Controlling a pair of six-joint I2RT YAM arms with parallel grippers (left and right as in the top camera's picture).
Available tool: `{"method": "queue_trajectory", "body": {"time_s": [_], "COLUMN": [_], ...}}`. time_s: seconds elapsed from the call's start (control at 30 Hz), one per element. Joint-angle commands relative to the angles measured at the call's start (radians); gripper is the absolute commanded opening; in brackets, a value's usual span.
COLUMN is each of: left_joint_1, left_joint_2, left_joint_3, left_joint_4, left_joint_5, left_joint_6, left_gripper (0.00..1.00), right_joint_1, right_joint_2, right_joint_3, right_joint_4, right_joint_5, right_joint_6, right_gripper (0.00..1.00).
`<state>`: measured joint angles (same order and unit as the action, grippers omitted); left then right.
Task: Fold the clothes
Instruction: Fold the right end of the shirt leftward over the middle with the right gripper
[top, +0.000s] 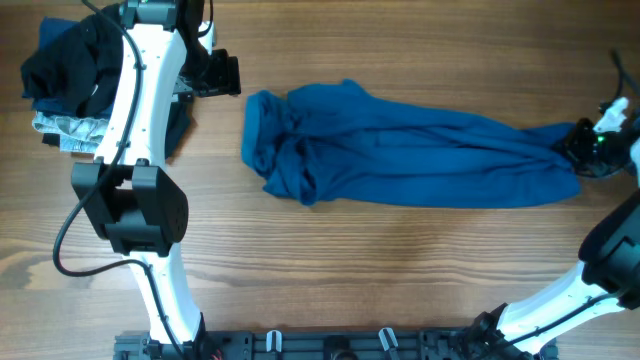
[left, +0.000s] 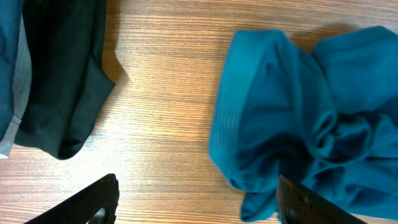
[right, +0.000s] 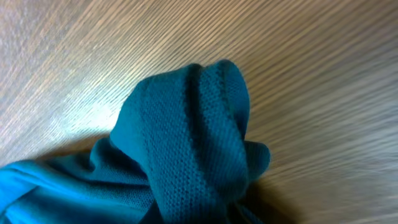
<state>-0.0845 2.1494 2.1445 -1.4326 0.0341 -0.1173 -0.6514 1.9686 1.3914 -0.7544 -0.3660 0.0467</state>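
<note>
- My right claw (top: 578, 145) is pressed together on the far right end of the shirt (top: 420, 150), pinching a bunched ridge of cloth. In my right wrist view that ridge stands up off the wood, close to the lens.
- The shirt lies across the middle of the table (top: 400, 260) as one long band, narrow at my right claw and wide and crumpled at the other end. I read that as a pull along its length to draw it out before any fold.
- My left claw (top: 228, 75) is spread wide and holds nothing. It hangs over bare wood between the dark pile (top: 70, 75) and the shirt's crumpled end, just beside that end and well placed to take it.
- Cloth: soft, thin, mid-blue, a fine knit with small ribs up close. It creases deeply and slumps into loose rolls, with no stiffness at all.
- The left end shows a rounded, doubled-over edge in my left wrist view, with tucked pockets behind it. It needs spreading flat, I'd say.
- The pile is black cloth over paler pieces, heaped and apart from the shirt.
- Buttons: I can't make any out.
</note>
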Motion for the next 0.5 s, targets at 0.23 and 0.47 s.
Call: {"method": "queue_trajectory", "body": {"time_s": [0.23, 0.47], "left_joint_1": [0.004, 0.004], "left_joint_2": [-0.021, -0.021], "left_joint_3": [0.019, 0.019], "left_joint_4": [0.014, 0.034], "left_joint_5": [-0.009, -0.009], "left_joint_6": [-0.003, -0.003], "left_gripper": [0.81, 0.82], "right_joint_1": [0.048, 0.32], "right_joint_2": [0.004, 0.001], "right_joint_3": [0.199, 0.204], "right_joint_4": [-0.264, -0.312], "right_joint_5": [-0.249, -0.29], "right_joint_6": [-0.153, -0.106], "right_gripper": [0.04, 0.04]}}
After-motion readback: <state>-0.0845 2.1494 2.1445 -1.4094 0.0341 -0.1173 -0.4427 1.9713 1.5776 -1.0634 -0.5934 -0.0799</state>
